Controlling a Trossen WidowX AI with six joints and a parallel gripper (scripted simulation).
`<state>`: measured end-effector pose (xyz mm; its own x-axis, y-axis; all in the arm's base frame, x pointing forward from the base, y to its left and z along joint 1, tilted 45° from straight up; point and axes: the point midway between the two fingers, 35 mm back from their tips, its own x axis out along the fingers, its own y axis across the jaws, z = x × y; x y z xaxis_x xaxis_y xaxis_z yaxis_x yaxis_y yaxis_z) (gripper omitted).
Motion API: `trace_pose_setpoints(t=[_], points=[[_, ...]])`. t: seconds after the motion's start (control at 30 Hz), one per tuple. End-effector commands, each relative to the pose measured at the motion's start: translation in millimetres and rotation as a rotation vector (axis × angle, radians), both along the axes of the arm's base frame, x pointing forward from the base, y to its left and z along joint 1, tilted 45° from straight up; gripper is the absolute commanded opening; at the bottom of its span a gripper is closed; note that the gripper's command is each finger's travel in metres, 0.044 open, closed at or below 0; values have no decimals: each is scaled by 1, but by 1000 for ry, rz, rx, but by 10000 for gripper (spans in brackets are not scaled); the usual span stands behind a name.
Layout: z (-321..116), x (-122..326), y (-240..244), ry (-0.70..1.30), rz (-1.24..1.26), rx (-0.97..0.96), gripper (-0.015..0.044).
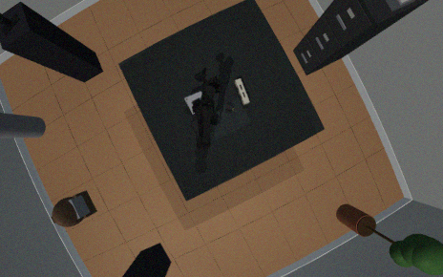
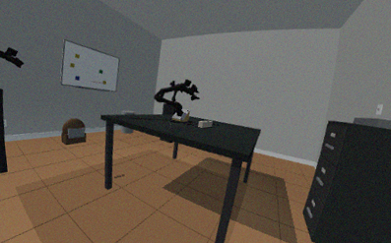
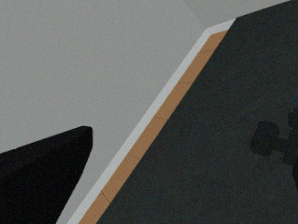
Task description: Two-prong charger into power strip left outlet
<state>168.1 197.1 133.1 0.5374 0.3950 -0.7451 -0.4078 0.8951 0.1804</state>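
The power strip (image 1: pixel 246 100) (image 2: pixel 206 123) is a pale block with dark outlets, lying on the dark table. A very small dark thing with a light glint (image 1: pixel 232 109), which looks like the charger, lies on the table close to one end of the strip; its prongs cannot be made out. My gripper (image 2: pixel 197 93) (image 3: pixel 194 149) is open and empty, raised above the table. In the wrist view one finger fills the lower left and the other barely shows at the right edge. Neither charger nor strip shows in the wrist view.
The arm's base stands on a light plate (image 1: pixel 190 101) beside the strip on the dark table (image 1: pixel 282 110) (image 2: pixel 235 137). Dark arm shadows cross the table in the top view. A dark cabinet (image 1: pixel 329 45) (image 2: pixel 368 182) stands beyond the table's edge.
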Motion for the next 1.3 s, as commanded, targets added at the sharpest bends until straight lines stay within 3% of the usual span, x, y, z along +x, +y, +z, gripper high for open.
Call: trace_pose_setpoints(t=[0.0, 1.27], points=[[-4, 10, -12, 17, -79, -34, 440], [-30, 63, -153, 213, -820, -363, 440]])
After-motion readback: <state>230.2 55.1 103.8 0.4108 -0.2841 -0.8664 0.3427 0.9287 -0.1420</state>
